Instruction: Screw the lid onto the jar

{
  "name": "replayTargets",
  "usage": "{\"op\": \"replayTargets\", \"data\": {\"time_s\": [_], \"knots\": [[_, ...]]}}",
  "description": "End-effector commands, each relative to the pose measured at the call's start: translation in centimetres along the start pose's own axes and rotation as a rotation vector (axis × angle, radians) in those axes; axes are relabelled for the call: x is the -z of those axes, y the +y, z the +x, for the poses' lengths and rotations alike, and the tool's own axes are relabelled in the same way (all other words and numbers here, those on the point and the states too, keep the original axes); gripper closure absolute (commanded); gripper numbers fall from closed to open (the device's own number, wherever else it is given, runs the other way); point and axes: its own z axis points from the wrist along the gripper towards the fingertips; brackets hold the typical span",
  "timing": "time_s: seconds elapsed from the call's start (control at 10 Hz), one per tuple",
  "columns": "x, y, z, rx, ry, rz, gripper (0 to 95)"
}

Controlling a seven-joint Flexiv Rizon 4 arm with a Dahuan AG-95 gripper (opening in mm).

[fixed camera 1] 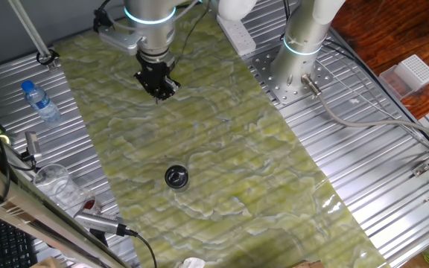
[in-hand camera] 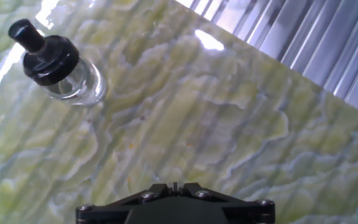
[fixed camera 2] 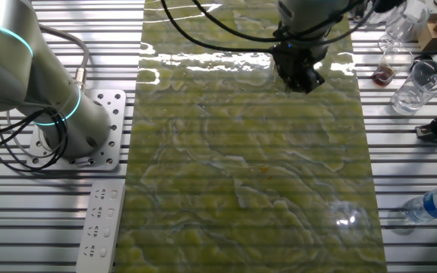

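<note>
The small clear glass jar [in-hand camera: 84, 91] stands upright on the green marbled mat, with the black glossy lid [in-hand camera: 50, 57] sitting on its mouth. A knob sticks up from the lid's top. In one fixed view the lid [fixed camera 1: 176, 176] shows from above, in the mat's lower middle. My gripper [fixed camera 1: 158, 86] hangs over the far part of the mat, well apart from the jar. Its jaws are together with nothing between them. It also shows in the other fixed view [fixed camera 2: 303, 77] and at the bottom edge of the hand view [in-hand camera: 174, 185]. The jar does not show in the other fixed view.
A plastic bottle with a blue cap [fixed camera 1: 42, 103] stands on the ribbed metal to the left, and a thin clear cup [fixed camera 1: 54, 181] stands nearer. A second arm's base [fixed camera 1: 302, 46] and a power strip [fixed camera 1: 237, 33] sit at the mat's far right.
</note>
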Motion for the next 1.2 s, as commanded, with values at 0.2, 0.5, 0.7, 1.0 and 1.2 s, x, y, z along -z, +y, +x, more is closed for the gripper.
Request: {"op": "replayTargets", "data": {"time_s": [0.2, 0.5, 0.7, 1.0, 1.2], "knots": [[-0.2, 0.3, -0.7, 0.042, -0.084, -0.023, 95.0], [-0.3, 1.5, -2.4, 0.059, -0.087, -0.020, 95.0], [-0.6, 2.6, -3.5, 0.069, -0.081, -0.020, 95.0], [-0.4, 4.2, -5.0, 0.095, -0.090, -0.029, 95.0], [-0.6, 5.7, -6.2, 0.126, -0.087, -0.028, 95.0]]}}
